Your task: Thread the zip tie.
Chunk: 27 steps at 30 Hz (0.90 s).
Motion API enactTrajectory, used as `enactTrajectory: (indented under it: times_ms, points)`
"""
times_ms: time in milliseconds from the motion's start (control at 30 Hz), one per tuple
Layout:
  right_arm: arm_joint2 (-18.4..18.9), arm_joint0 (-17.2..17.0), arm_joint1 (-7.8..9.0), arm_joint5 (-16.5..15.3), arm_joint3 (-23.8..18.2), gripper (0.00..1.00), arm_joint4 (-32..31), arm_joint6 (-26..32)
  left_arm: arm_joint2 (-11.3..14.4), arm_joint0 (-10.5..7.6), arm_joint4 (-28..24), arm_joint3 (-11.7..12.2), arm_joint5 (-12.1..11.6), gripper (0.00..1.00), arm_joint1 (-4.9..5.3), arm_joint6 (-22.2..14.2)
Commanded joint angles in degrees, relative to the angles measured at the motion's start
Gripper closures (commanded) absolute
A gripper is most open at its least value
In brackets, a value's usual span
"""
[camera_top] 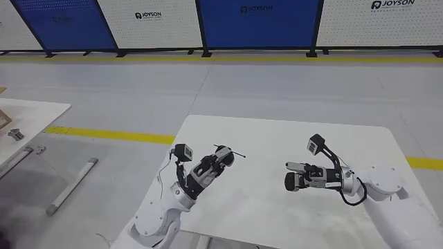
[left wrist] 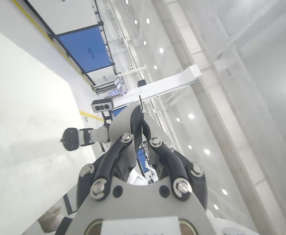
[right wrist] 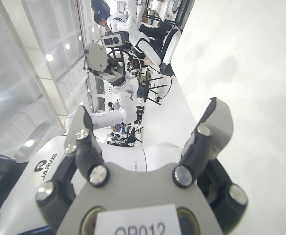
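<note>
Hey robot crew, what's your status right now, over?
Left gripper shut on zip tie, end poking out. Right gripper open, empty. Grippers apart above white table.

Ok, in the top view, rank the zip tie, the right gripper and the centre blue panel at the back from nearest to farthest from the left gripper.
1. zip tie: clamped in the shut jaws of the left gripper.
2. right gripper: over the same table, on the opposite side, jaws open.
3. blue panel: far across the floor, at the back.
</note>
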Motion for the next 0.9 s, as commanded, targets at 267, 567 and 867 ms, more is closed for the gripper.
enactTrajectory:
  times_ms: [267,567,867]
  points:
    - [0.0,0.0,0.0,0.0,0.0,0.0,0.0,0.0,11.05,-7.2,9.7,10.27,5.78,1.0,-1.41,7.5]
    - [0.0,0.0,0.0,0.0,0.0,0.0,0.0,0.0,11.92,-7.45,8.51,10.58,5.51,1.0,-1.65,8.47]
    - [0.0,0.0,0.0,0.0,0.0,0.0,0.0,0.0,12.23,-7.83,12.56,13.65,6.29,1.0,-1.66,11.17]
